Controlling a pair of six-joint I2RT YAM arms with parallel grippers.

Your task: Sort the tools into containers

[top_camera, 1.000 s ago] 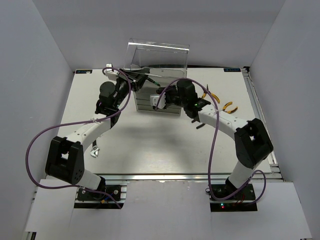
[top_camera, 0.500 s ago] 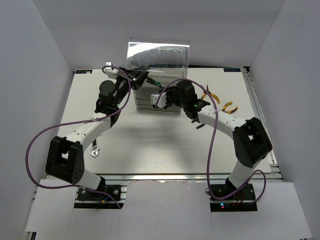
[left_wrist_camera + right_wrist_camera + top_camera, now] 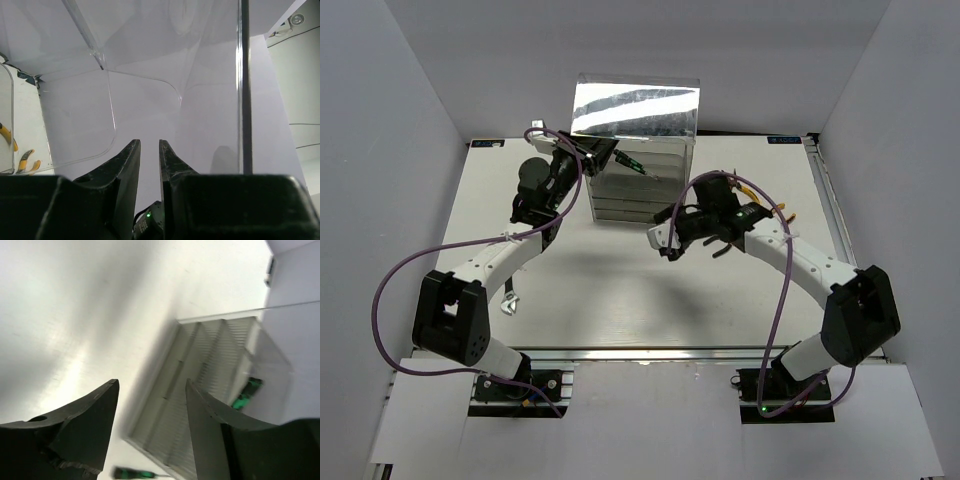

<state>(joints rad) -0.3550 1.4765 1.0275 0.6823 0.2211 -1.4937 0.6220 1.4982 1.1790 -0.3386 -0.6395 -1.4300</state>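
You have orange-handled pliers [image 3: 24,161], a green-and-black screwdriver [image 3: 632,166], purple cables [image 3: 378,305], a clear cabinet [image 3: 635,200] with ribbed drawer fronts, and a white table [image 3: 620,290].

A pale table [image 3: 620,290] between white walls [image 3: 410,120].

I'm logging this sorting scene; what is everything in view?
cabinet: one, clear, drawers, far middle of table.
screwdrivers: two, green-handled; one at cabinet's top, one on table near it.
pliers: count unclear, orange handles, right of cabinet.
wrench: one, silver, near-left table.
cables: two, purple, looping at left and right.
left tool: one, black, at cabinet's top.
right tool: one, black, open, empty, above table.
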